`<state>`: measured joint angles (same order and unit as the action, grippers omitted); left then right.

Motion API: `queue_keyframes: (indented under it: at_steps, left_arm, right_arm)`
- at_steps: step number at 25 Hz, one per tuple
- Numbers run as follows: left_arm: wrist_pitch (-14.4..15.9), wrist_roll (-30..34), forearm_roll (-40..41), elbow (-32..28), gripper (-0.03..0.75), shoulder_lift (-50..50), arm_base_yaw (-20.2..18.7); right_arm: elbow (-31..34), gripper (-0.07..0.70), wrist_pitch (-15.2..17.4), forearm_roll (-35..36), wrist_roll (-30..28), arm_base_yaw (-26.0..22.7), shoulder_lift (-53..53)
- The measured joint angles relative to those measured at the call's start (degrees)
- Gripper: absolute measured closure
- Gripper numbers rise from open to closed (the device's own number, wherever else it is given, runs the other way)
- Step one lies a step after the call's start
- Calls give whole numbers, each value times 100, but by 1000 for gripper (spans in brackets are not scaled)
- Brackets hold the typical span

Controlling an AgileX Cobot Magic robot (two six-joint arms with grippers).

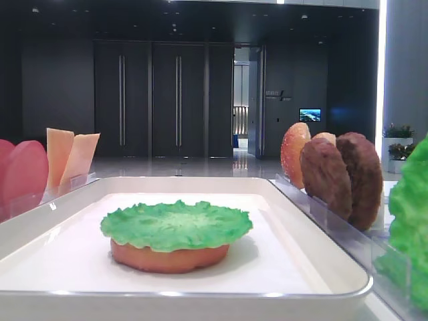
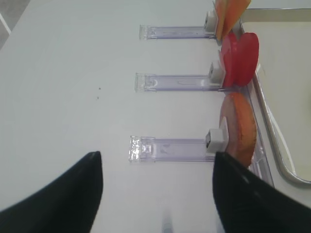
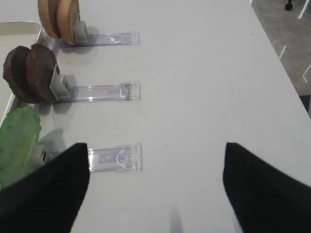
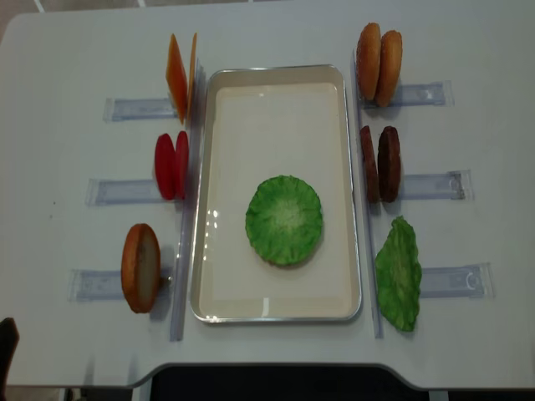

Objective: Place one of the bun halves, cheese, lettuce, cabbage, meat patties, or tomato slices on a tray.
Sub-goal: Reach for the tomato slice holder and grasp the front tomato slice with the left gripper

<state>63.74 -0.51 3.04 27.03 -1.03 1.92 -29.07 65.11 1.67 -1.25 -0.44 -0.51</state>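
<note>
A lettuce leaf (image 4: pixel 284 219) lies on a flat bun half (image 1: pixel 167 257) in the middle of the white tray (image 4: pixel 276 73). Left of the tray stand cheese (image 4: pixel 180 77), tomato slices (image 4: pixel 171 164) and a bun half (image 4: pixel 140 267). On its right stand two bun halves (image 4: pixel 379 65), meat patties (image 4: pixel 380 163) and another lettuce leaf (image 4: pixel 399 273). Cabbage is out of view. My left gripper (image 2: pixel 156 154) hangs open over the table by the left bun half (image 2: pixel 238 128). My right gripper (image 3: pixel 155 145) is open beside the right lettuce (image 3: pixel 17 138). Both are empty.
Clear plastic holder racks (image 4: pixel 125 109) (image 4: pixel 435 185) stretch outward from each standing food piece on both sides of the tray. The white table's front edge (image 4: pixel 267 368) runs just below the tray.
</note>
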Motion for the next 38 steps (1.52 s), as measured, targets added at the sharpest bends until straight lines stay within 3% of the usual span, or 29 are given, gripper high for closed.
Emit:
queue_keyframes:
  at_steps: [10, 15, 24, 38]
  left_arm:
    - [7, 0, 24, 0, 181, 0, 0]
    - [210, 7, 94, 262, 202, 332, 0]
    - [370, -158, 147, 1131, 228, 1983, 0]
    - [582, -282, 2, 2909, 230, 5885, 0]
  right_arm:
    - [0, 92, 0, 0, 0, 0, 0]
    - [0, 92, 0, 0, 0, 0, 0]
    - [0, 92, 0, 0, 0, 0, 0]
    - [0, 92, -16, 0, 0, 0, 0]
